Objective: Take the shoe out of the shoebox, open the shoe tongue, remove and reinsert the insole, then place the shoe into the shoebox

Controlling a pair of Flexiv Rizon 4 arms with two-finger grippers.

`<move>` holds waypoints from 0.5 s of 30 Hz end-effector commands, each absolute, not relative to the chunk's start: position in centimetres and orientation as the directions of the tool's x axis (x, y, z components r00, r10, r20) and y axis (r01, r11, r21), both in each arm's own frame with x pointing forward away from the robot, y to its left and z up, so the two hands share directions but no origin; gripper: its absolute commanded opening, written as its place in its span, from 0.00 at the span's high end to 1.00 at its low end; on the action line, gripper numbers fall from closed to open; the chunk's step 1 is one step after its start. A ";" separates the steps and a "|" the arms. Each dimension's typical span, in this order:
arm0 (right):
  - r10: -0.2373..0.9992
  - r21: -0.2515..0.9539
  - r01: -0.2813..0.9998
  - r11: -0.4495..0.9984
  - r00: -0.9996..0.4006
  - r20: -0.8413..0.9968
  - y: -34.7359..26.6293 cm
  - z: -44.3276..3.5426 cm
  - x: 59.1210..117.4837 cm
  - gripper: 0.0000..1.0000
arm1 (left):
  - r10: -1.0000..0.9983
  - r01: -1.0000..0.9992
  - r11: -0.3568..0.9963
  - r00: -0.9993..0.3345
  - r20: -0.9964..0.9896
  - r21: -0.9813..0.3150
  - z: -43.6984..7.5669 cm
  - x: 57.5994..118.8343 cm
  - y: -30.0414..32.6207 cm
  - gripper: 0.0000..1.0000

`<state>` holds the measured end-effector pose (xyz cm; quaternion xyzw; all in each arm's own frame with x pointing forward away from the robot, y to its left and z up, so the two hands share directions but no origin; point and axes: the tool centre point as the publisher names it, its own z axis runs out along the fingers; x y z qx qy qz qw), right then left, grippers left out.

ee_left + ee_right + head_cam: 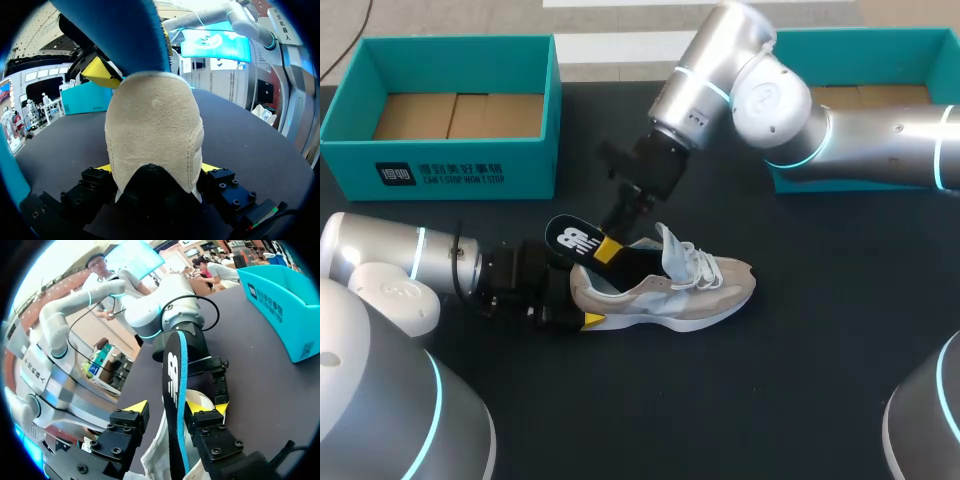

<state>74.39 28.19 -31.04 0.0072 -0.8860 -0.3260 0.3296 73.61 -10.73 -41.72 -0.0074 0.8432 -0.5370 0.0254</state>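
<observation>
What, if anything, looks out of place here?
The black insole juts askew out of the sneaker at its heel end, only partly seated. The left gripper clamps the heel. That fits mid-task handling; nothing else stands out.

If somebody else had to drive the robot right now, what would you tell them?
Left gripper: jaws shut on the heel of the shoe, which stands on its sole on the table.
Right gripper: jaws open, with the insole between them, against one side only.
Insole: half in the shoe, sticking up out of the heel end.
Done: shoe out of the box, tongue pulled up.
Left: I cannot tell if the insole is coming out or going back; seat it flat, then put the shoe in the shoebox.
</observation>
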 end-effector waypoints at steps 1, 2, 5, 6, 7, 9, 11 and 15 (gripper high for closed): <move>-0.244 0.580 0.196 0.790 -0.769 0.591 28.9 -31.8 74.9 0.59 | -0.039 0.015 0.424 -0.999 -0.035 -0.906 -41.8 73.6 -10.8 1.00; -0.247 0.582 0.195 0.790 -0.767 0.592 28.9 -31.8 74.9 0.62 | -0.039 0.015 0.424 -0.999 -0.035 -0.906 -41.8 73.6 -10.8 1.00; -0.253 0.581 0.193 0.791 -0.761 0.597 28.9 -31.9 74.8 0.69 | -0.039 0.015 0.424 -0.999 -0.035 -0.906 -41.8 73.6 -10.8 1.00; -0.257 0.581 0.192 0.791 -0.759 0.599 28.9 -32.0 74.8 0.76 | -0.039 0.015 0.424 -0.999 -0.035 -0.906 -41.8 73.6 -10.8 1.00; -0.259 0.582 0.191 0.791 -0.757 0.600 28.9 -32.0 74.8 0.80 | -0.039 0.015 0.424 -0.999 -0.035 -0.906 -41.8 73.6 -10.8 1.00; -0.276 0.589 0.181 0.788 -0.750 0.601 29.1 -32.1 74.7 0.85 | -0.039 0.015 0.424 -0.999 -0.035 -0.906 -41.8 73.6 -10.8 1.00; -0.276 0.588 0.184 0.788 -0.747 0.604 29.2 -32.3 74.7 0.96 | -0.039 0.015 0.424 -0.999 -0.035 -0.906 -41.8 73.6 -10.8 1.00; -0.270 0.583 0.184 0.791 -0.751 0.603 29.2 -31.7 74.5 1.00 | -0.039 0.015 0.424 -0.999 -0.035 -0.906 -41.8 73.6 -10.8 1.00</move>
